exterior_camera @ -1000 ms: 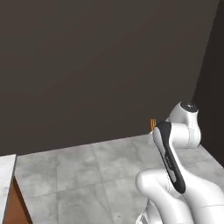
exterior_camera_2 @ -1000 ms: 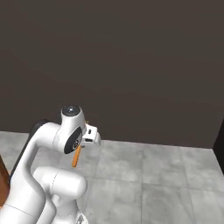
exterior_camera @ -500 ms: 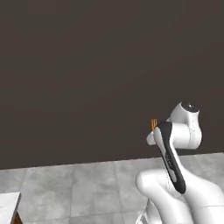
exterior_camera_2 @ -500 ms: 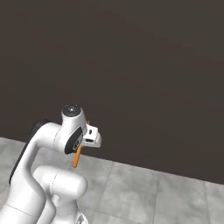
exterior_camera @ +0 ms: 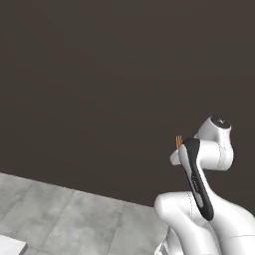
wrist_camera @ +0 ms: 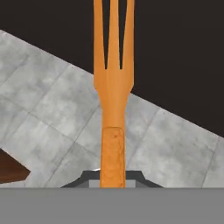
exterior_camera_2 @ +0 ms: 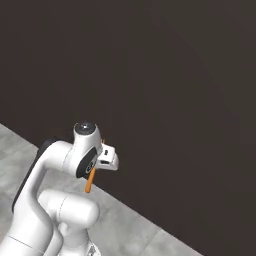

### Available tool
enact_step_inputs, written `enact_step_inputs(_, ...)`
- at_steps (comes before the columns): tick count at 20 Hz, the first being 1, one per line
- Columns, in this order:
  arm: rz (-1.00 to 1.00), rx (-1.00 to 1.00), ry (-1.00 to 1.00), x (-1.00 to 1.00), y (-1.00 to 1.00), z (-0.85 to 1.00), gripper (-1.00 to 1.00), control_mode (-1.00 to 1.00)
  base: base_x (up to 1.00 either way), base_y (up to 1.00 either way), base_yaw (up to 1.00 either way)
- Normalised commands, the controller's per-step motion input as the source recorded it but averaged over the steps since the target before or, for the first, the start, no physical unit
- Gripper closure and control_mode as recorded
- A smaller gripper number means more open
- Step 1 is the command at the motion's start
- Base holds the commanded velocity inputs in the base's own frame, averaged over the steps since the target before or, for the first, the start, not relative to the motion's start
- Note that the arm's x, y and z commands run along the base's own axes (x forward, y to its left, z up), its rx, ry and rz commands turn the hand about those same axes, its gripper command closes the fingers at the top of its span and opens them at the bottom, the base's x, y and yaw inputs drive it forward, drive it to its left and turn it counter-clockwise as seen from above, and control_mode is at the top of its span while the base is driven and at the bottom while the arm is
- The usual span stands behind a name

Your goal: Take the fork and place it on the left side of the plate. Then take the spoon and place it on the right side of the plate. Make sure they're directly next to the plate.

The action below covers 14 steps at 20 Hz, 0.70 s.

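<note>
The orange fork [wrist_camera: 113, 87] runs straight up the hand view, tines at the top and handle dropping between the dark fingertips. My gripper [wrist_camera: 113, 177] is shut on its handle. Seen from the right base camera, the fork [exterior_camera_2: 90, 180] hangs slanted below the hand, close to the arm's upper joint, high above the floor. From the left base camera just the fork's tines [exterior_camera: 178, 142] poke out behind the wrist. The plate and the spoon are out of view.
A dark wall [exterior_camera: 99, 89] stands ahead, meeting a grey tiled floor [exterior_camera: 74, 214]. A white corner [exterior_camera: 10, 245] shows at the lower left of the left base view. A brown wooden edge [wrist_camera: 11, 171] lies low left in the hand view.
The whole scene has shifted in both base views, so the base has moved: the floor has slid down and the wall takes up more. The arm keeps its pose, fork still gripped.
</note>
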Motion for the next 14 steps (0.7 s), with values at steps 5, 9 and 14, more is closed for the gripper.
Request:
enact_step_inputs(5, 0.0, 0.0, 0.0, 0.0, 0.0, 0.0, 1.0, 1.0, 0.99, 0.0, 0.7)
enact_step_inputs(9, 0.0, 0.0, 0.0, 0.0, 0.0, 0.0, 1.0, 1.0, 1.0, 0.0, 0.69)
enact_step_inputs(14, 0.0, 0.0, 0.0, 0.0, 0.0, 0.0, 1.0, 1.0, 1.0, 0.0, 0.66)
